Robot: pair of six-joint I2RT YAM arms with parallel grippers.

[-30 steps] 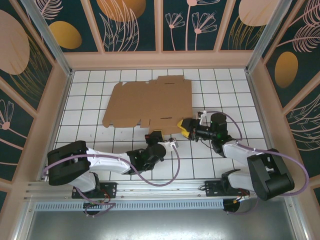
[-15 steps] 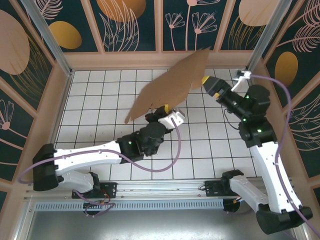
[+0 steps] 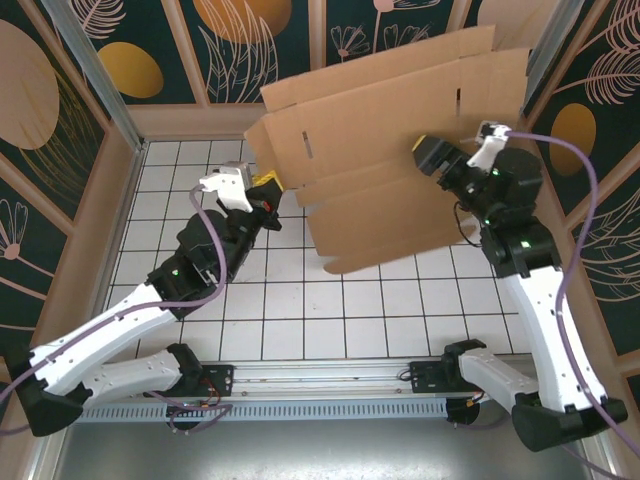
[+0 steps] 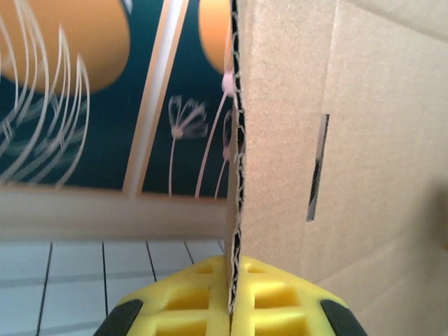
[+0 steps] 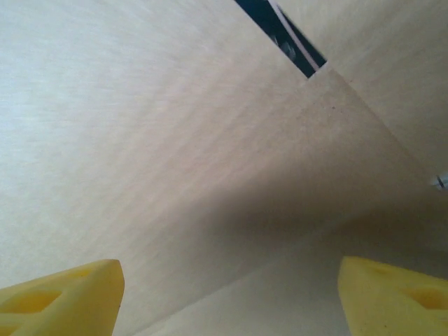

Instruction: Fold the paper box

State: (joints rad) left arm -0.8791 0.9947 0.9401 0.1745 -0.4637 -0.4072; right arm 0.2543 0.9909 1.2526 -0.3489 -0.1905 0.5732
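One paper box (image 3: 390,130) aloft, left gripper (image 3: 268,185) pinching it, right gripper (image 3: 430,156) spread.

The paper box (image 3: 390,150) stands raised above the tabletop (image 3: 330,320), in the 12 to 1 o'clock part of the top view, in front of the back wall (image 3: 180,60). The left arm (image 3: 190,270) reaches in from 7 o'clock; its jaws sit at the box's 9 o'clock edge, closed with that edge between them. The right arm (image 3: 530,280) rises from 5 o'clock; its jaws lie against the box's 3 o'clock side, spread apart.
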